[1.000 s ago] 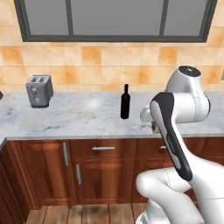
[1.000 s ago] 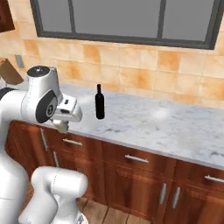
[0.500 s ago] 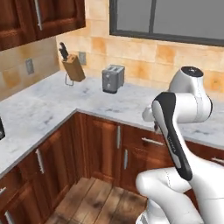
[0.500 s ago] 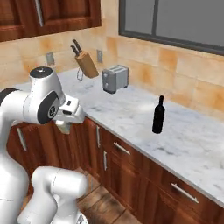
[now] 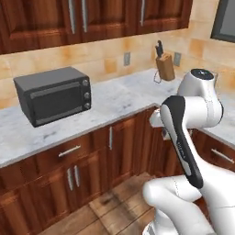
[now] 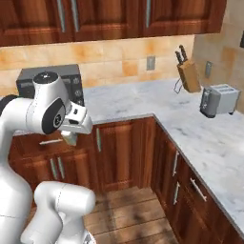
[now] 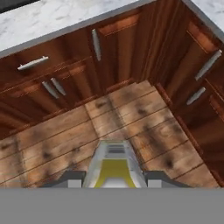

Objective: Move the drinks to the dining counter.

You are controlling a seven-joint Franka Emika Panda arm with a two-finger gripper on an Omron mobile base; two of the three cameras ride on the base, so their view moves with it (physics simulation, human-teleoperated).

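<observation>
Between the gripper's (image 7: 114, 178) fingertips, at the bottom of my hand view, sits the small carton (image 7: 114, 161). It looks pale with a yellowish face from this angle, and the jaws are pinched on its sides. Beneath it I see the wooden floor (image 7: 131, 118) and the handled cabinet doors (image 7: 65, 74) where two runs of cabinets meet. The arm carries the carton off the counter, in front of the cabinet fronts.

Both base views have swung with the base (the things themselves have not shifted). A second ago they faced the windowed stretch of counter with the dark wine bottle standing on it. Now they face an L-shaped marble counter (image 5: 119, 98). A dark countertop oven (image 5: 53, 94) stands on the left run near the back wall, a knife block (image 5: 165, 65) near the inner corner, and a toaster (image 6: 218, 100) on the right run.
</observation>
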